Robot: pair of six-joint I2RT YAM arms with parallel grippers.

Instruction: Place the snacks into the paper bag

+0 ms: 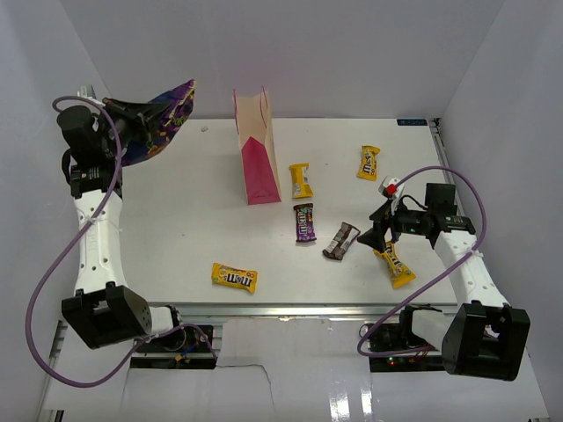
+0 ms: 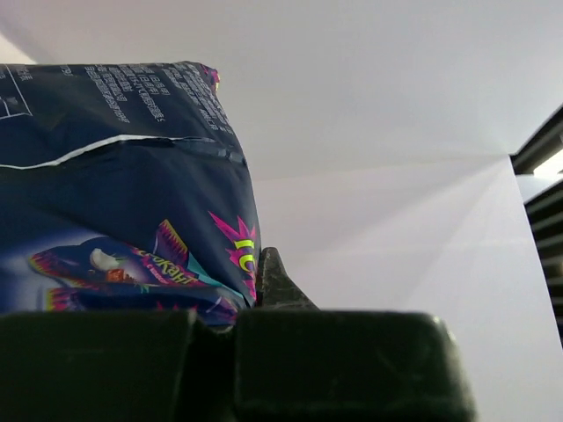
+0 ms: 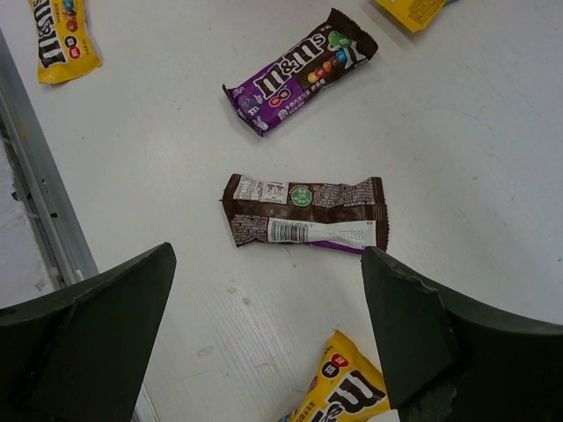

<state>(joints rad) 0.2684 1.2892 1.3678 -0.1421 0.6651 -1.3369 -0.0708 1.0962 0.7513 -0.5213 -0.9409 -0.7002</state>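
Note:
My left gripper (image 1: 132, 119) is raised at the far left, shut on the dark-blue bag (image 1: 165, 116), which takes up the left part of the left wrist view (image 2: 123, 176). The pink paper bag (image 1: 257, 158) stands upright at centre back. My right gripper (image 1: 374, 236) is open and empty, low over the table just right of the brown-white bar (image 1: 341, 241). In the right wrist view the bar (image 3: 303, 214) lies just beyond the open gripper (image 3: 266, 255). The purple bar pack (image 1: 304, 221) lies left of it. Yellow packs (image 1: 395, 264) lie at the centre (image 1: 301, 180), back right (image 1: 369, 162), front left (image 1: 234, 278) and under the right gripper.
White walls close in the table on the left, back and right. A metal rail (image 1: 299, 309) runs along the near edge. The right wrist view shows that rail (image 3: 44, 202) close to the left finger.

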